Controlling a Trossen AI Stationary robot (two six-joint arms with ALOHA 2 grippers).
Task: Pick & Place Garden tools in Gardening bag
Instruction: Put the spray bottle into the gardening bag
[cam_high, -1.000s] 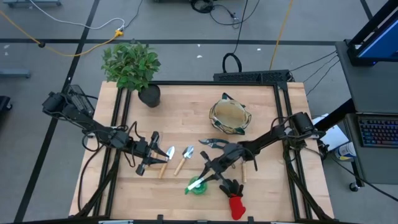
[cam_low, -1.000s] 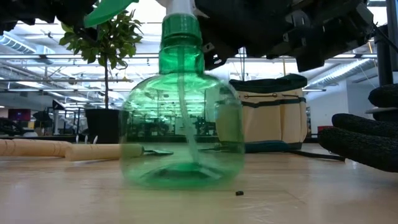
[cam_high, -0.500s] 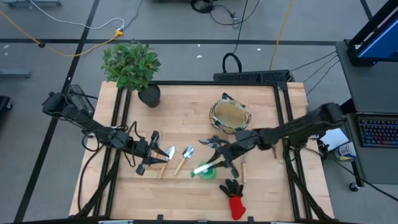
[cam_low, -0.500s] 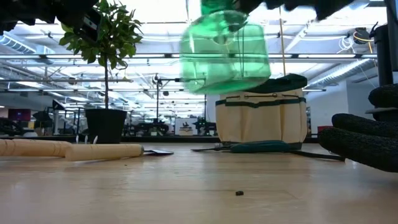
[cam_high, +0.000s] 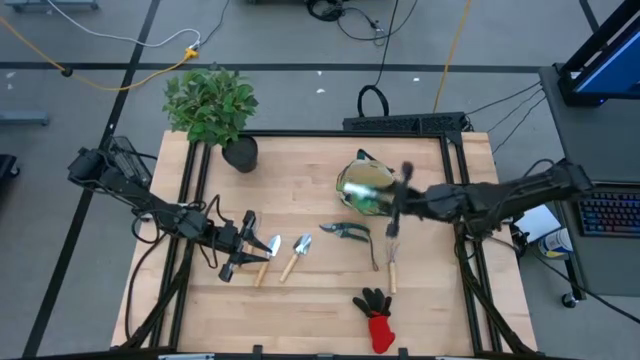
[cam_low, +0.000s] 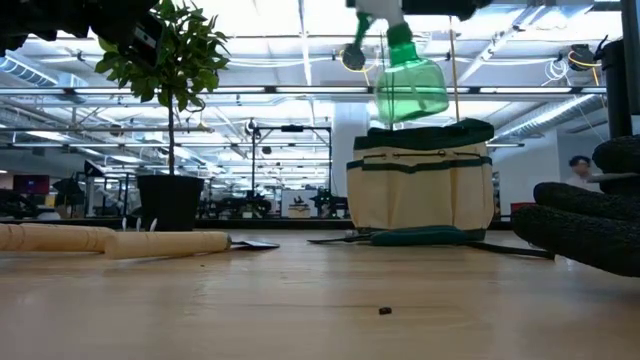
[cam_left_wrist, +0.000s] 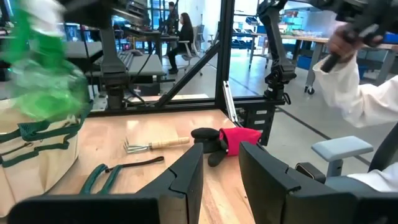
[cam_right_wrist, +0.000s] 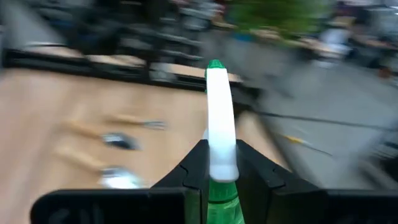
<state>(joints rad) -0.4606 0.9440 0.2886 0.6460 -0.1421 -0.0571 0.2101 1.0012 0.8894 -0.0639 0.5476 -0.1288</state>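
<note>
A: Green spray bottle (cam_high: 362, 192), seen from above: blurred, up over the gardening bag (cam_high: 372, 172) near the table's far right. Right gripper (cam_high: 392, 205) beside it. Grip?

B: Can't judge from above. Left gripper (cam_high: 243, 256) held up at the front left, over a wooden-handled trowel (cam_high: 268, 256); 2nd trowel (cam_high: 297, 255) just beside. Shears (cam_high: 346, 231) mid-table, fork (cam_high: 392, 262) to their right, black-and-red glove (cam_high: 376, 318) at the front edge. Potted plant (cam_high: 214, 108) at the far left corner.

A: Low view?

B: Bottle (cam_low: 409, 78) in the air, tilted, right above the bag (cam_low: 422, 185), clear of its rim. Trowel handles lie at left, plant (cam_low: 168, 92) behind them.

A: Left wrist?

B: Own fingers (cam_left_wrist: 184, 177) parted, nothing btwn them. Bottle (cam_left_wrist: 43, 71) a green blur over the bag (cam_left_wrist: 34, 149); fork (cam_left_wrist: 155, 144) and glove (cam_left_wrist: 225, 138) on the wood beyond. A person in a white sleeve (cam_left_wrist: 354, 93) at the table's side.

A: Right wrist?

B: Fingers (cam_right_wrist: 198, 163) clamped on the bottle's neck, white-green trigger head (cam_right_wrist: 220, 121) sticking out ahead. Bkgd smeared.
</note>
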